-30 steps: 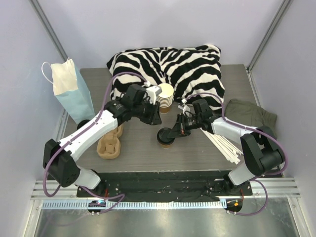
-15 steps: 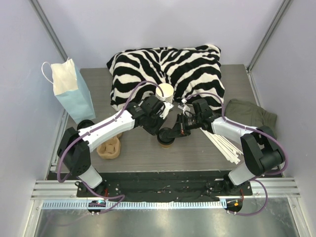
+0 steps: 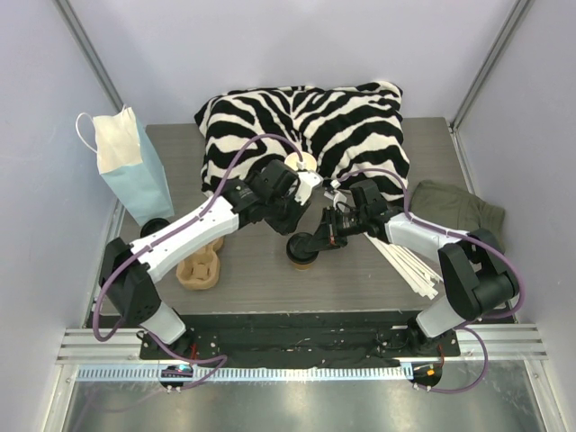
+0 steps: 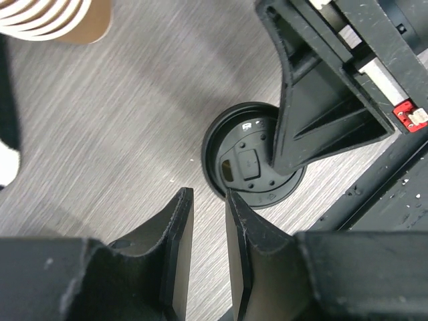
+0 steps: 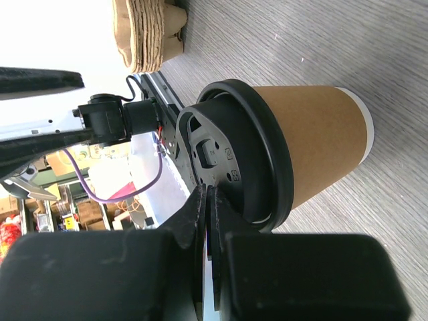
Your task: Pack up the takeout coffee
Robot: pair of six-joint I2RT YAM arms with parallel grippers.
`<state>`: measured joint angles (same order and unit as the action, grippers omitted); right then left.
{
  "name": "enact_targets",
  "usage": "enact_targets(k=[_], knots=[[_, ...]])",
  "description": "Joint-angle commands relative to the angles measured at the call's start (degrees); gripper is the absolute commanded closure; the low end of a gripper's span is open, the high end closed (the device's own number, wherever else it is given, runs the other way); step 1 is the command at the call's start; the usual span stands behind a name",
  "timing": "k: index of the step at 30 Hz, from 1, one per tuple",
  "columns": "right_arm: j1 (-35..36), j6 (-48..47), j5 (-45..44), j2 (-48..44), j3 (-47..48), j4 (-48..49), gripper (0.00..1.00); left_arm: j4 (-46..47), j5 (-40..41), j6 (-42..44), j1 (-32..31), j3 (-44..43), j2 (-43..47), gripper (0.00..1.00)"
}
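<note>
Fingers on our left gripper stand a narrow gap apart with nothing between them. They hover above the grey table just beside the takeout coffee, whose black lid faces straight up at the wrist camera. Our right gripper has its fingers pressed flat together, gripping nothing, with their tips touching the rim of the lid.

We see the coffee standing upright near the middle of the table's near half, between the two grippers. From above, the right gripper's fingers cover one side of the lid, and the left arm crosses over the table from the left.

Just behind the left gripper is a stack of lidless paper cups, partly hidden by the wrist. It stands in front of a zebra-striped pillow that fills the far middle of the table. A stack of pulp cup carriers lies to the left of the coffee, well apart from it and partly under the left arm. White sticks lie in a bundle to the right, near a crumpled green cloth.

A pale blue paper bag stands upright at the far left, mouth up; we cannot tell what it holds. The coffee's lid is on, so its inside is hidden
</note>
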<state>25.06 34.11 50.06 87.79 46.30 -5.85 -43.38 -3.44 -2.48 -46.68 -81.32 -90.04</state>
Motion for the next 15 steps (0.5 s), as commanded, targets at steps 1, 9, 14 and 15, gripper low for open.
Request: enact_targets(k=[1, 9, 14, 15], knots=[[0.1, -3.1, -5.8, 1.9, -0.2, -1.4, 0.94, 4.0, -3.0, 0.7, -0.7, 1.8, -2.0, 0.71], [0.0, -4.0, -6.6, 3.4, -1.4, -1.4, 0.94, 7.8, -1.7, 0.1, -0.5, 10.8, -6.7, 0.81], [-0.1, -4.7, -7.1, 3.7, -1.7, -2.0, 0.94, 8.4, -1.9, -0.4, -0.3, 12.1, -4.9, 0.87], [0.0, -4.7, -7.0, 3.5, -1.6, -2.1, 0.94, 8.3, -2.2, -0.5, -0.3, 11.6, -4.0, 0.85]])
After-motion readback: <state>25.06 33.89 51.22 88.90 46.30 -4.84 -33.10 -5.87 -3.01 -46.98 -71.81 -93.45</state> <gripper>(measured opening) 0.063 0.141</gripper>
